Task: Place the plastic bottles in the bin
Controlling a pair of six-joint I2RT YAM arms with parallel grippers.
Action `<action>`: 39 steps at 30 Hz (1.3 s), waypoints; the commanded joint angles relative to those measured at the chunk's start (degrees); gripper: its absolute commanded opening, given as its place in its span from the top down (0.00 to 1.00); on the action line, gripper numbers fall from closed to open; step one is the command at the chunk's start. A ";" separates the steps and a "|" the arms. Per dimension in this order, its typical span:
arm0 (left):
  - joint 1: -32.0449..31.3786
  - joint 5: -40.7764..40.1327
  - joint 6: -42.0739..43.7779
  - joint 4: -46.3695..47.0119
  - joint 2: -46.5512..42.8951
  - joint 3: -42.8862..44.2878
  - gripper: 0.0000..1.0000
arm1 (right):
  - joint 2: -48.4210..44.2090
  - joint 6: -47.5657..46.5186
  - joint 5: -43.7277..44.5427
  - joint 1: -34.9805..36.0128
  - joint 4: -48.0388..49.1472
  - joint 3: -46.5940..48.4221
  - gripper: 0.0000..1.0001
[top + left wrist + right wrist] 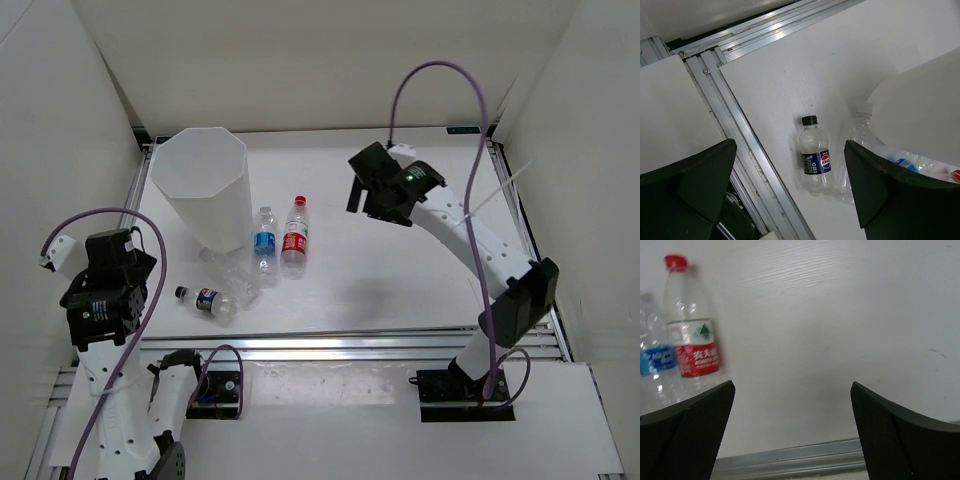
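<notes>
The white octagonal bin point(205, 190) stands at the far left. Just right of it lie the blue-label bottle point(264, 241) and the red-label, red-cap bottle point(295, 237), side by side. The unlabelled bottle point(232, 272) lies at the bin's foot, with the black-cap bottle point(205, 300) in front of it. My left gripper point(118, 275) is open and empty, raised to the left of the black-cap bottle point(815, 160). My right gripper point(372, 192) is open and empty, raised right of the red-label bottle point(692, 335).
An aluminium rail point(350, 345) runs along the table's near edge, and another point(740, 135) runs along its left side. White walls enclose the table on the left, back and right. The left arm's purple cable point(140, 230) loops near the bin.
</notes>
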 commanded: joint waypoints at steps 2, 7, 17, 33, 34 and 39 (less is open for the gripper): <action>-0.40 1.86 1.74 -0.16 0.12 -0.26 0.00 | 11.22 -15.77 -17.24 0.73 4.62 7.86 0.00; -0.40 2.38 4.38 -0.16 -0.40 -0.27 0.00 | 25.03 -17.97 -33.60 0.20 3.37 19.38 0.00; -1.19 4.06 8.51 -0.16 -2.07 -5.01 0.00 | 33.30 -17.89 -46.36 0.29 19.90 19.12 0.00; -1.72 6.87 12.65 2.92 -3.92 -7.56 0.00 | 40.18 -11.73 -49.78 -0.77 21.57 16.78 0.67; -1.72 6.87 12.65 2.92 -3.92 -7.56 0.00 | 38.08 -11.73 -48.91 -0.77 21.57 15.89 0.70; -1.72 6.87 12.03 2.92 -2.78 -7.56 0.00 | 19.88 -12.26 -48.19 0.98 27.09 14.12 0.76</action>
